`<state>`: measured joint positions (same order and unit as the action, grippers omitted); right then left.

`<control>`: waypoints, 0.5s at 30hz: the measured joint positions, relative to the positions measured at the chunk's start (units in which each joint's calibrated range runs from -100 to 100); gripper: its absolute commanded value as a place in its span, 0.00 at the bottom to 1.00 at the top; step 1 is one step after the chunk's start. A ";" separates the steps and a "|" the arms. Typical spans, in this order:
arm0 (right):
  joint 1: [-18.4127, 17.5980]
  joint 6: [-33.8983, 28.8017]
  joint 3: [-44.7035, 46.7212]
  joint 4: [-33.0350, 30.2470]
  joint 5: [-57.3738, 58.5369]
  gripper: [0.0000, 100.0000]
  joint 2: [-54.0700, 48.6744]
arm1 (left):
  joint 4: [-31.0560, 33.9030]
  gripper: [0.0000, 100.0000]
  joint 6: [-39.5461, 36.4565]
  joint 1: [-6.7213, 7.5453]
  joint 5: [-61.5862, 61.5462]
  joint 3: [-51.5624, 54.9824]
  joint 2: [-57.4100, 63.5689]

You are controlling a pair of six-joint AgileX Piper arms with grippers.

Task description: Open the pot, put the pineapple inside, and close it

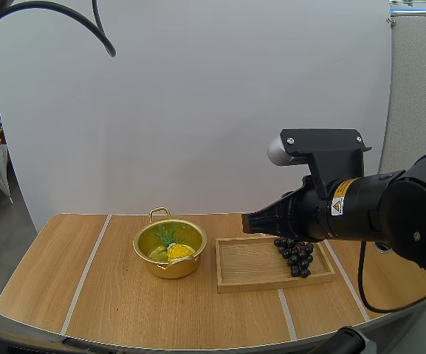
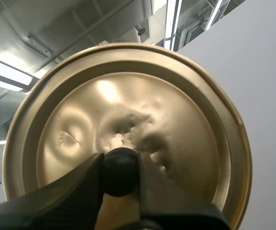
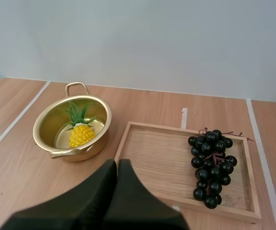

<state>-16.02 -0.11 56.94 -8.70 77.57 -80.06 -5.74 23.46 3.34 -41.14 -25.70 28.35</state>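
The gold pot point(image 1: 170, 248) stands open on the table, left of the wooden tray. A yellow pineapple point(image 1: 179, 251) with green leaves lies inside it, also plain in the right wrist view as pineapple point(image 3: 81, 133) in pot point(image 3: 72, 127). My left gripper point(image 2: 121, 173) is shut on the black knob point(image 2: 121, 171) of the gold lid point(image 2: 128, 129), held up in the air with its top face toward the camera. My right gripper point(image 1: 248, 223) hovers above the tray's left end, right of the pot; its fingers point(image 3: 116, 179) lie together as one dark wedge with nothing in them.
A wooden tray point(image 1: 251, 264) sits right of the pot, with a bunch of dark grapes point(image 1: 296, 255) at its right end. White tape lines cross the tabletop. Bare wood lies left of the pot and along the front edge.
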 measured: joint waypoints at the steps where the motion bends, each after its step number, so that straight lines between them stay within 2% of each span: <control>1: 0.77 0.43 0.00 0.74 0.06 0.00 -0.28 | 0.00 0.00 0.00 0.00 0.00 0.00 0.00; 3: 2.24 1.00 0.00 2.51 1.11 0.00 -0.53 | 0.00 0.00 0.00 0.00 0.00 0.00 0.00; 7: 2.77 1.10 0.00 4.45 1.65 0.00 -0.53 | 0.00 0.00 0.00 0.00 0.00 0.00 0.00; 15: 2.87 1.19 0.00 1.30 2.75 0.00 -0.53 | 0.00 0.00 0.00 0.00 0.00 0.00 0.00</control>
<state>-13.15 1.09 56.94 -7.40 80.31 -80.59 -5.74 23.46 3.34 -41.14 -25.70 28.35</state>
